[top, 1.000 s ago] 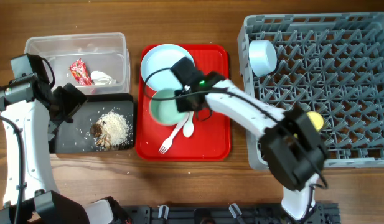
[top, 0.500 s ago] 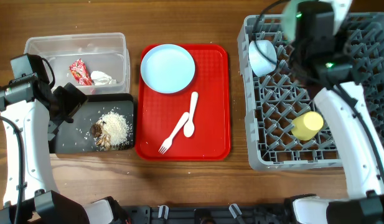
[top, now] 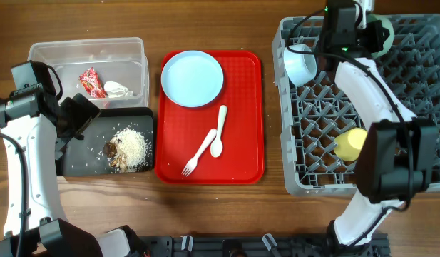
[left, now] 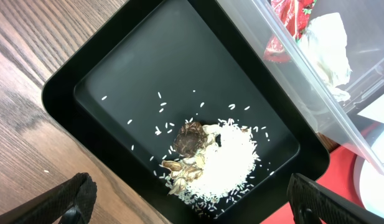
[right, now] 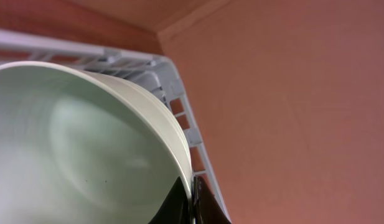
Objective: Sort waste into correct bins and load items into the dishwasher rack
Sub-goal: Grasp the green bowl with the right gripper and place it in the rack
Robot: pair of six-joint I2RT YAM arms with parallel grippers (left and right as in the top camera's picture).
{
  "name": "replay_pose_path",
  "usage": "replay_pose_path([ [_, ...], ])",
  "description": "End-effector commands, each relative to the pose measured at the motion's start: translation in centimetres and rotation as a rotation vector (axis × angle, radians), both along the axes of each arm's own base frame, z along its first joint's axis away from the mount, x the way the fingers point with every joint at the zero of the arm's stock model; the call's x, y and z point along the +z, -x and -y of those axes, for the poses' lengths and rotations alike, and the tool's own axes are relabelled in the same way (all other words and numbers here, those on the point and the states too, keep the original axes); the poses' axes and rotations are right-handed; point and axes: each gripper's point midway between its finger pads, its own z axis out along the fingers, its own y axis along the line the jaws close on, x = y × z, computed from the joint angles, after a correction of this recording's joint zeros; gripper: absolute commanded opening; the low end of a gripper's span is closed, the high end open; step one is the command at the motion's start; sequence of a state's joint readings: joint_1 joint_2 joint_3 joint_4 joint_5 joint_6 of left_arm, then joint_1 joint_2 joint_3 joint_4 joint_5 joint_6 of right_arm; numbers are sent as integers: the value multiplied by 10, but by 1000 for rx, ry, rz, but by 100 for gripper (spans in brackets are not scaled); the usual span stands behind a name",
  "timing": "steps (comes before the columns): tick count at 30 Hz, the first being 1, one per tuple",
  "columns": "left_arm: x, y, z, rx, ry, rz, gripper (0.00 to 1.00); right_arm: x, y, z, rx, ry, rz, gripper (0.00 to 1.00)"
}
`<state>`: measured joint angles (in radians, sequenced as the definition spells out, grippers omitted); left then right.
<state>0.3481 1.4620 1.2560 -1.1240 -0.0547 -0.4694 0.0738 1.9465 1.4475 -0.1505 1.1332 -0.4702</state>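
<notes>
My right gripper (top: 368, 28) is shut on the rim of the pale green bowl (top: 380, 33), held on edge over the far side of the grey dishwasher rack (top: 419, 185); the bowl fills the lower left of the right wrist view (right: 79, 143). The pale blue bowl (top: 302, 64) and yellow cup (top: 351, 143) sit in the rack. The pale blue plate (top: 192, 78), white fork (top: 198, 153) and spoon (top: 218, 132) lie on the red tray (top: 244, 160). My left gripper (left: 192, 208) is open above the black tray (left: 117, 68) holding rice scraps (left: 210, 158). The red wrapper (top: 91, 82) and tissue (top: 117, 89) lie in the clear tub (top: 88, 50).
The wooden table (top: 220, 203) shows around everything. The clear tub's wall (left: 291, 81) runs along the upper right of the left wrist view, next to the black tray.
My right arm lifted the green bowl off the red tray and carried it right to the far side of the rack. The left arm has not moved.
</notes>
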Motion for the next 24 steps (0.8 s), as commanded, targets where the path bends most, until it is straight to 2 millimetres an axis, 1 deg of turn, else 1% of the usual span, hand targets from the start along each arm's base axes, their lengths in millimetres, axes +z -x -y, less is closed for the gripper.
replay_pose_path([
  [1, 6, -1, -1, 13, -3, 22, 100, -22, -1, -2, -28, 46, -69, 4],
  [2, 6, -2, -1, 13, -4, 24, 100, -29, -2, -5, -26, 41, -72, 4],
  [4, 6, -2, -2, 13, -5, 27, 100, -35, -1, -12, -26, 22, -54, 4],
  [6, 6, -3, -2, 13, -5, 28, 100, -38, -2, -23, -10, 2, -39, 4],
  [9, 6, -3, -1, 12, -2, 29, 100, -49, -3, -43, 39, -48, -48, 6],
  [11, 6, -3, -1, 12, -2, 29, 100, -57, -1, -56, 60, -96, -42, 12],
  [12, 6, -3, -1, 12, -2, 29, 100, -58, 1, -61, 57, -123, -16, 24],
  [13, 6, -3, -1, 12, -2, 29, 100, -57, 2, -64, 62, -149, -3, 30],
  [14, 6, -3, -1, 12, -2, 29, 100, -57, 3, -68, 79, -188, 0, 32],
  [16, 6, -3, -1, 12, -2, 29, 100, -47, 6, -75, 103, -288, 41, 36],
  [17, 6, -3, -1, 12, -2, 29, 100, -34, 8, -79, 124, -344, 78, 45],
  [18, 6, -3, -1, 12, -2, 28, 100, -23, 10, -82, 147, -379, 101, 51],
  [19, 6, -3, -1, 12, -2, 28, 100, -9, 12, -86, 175, -413, 124, 59],
  [20, 6, -3, -1, 12, -2, 28, 100, 11, 17, -93, 224, -468, 150, 64],
  [21, 6, -3, 0, 11, 2, 30, 100, 25, 27, -109, 305, -568, 145, 66],
  [22, 6, -3, 1, 9, 8, 32, 100, 30, 35, -123, 371, -652, 120, 66],
  [24, 6, -3, 1, 9, 9, 32, 100, 32, 51, -151, 453, -819, 83, 66],
])
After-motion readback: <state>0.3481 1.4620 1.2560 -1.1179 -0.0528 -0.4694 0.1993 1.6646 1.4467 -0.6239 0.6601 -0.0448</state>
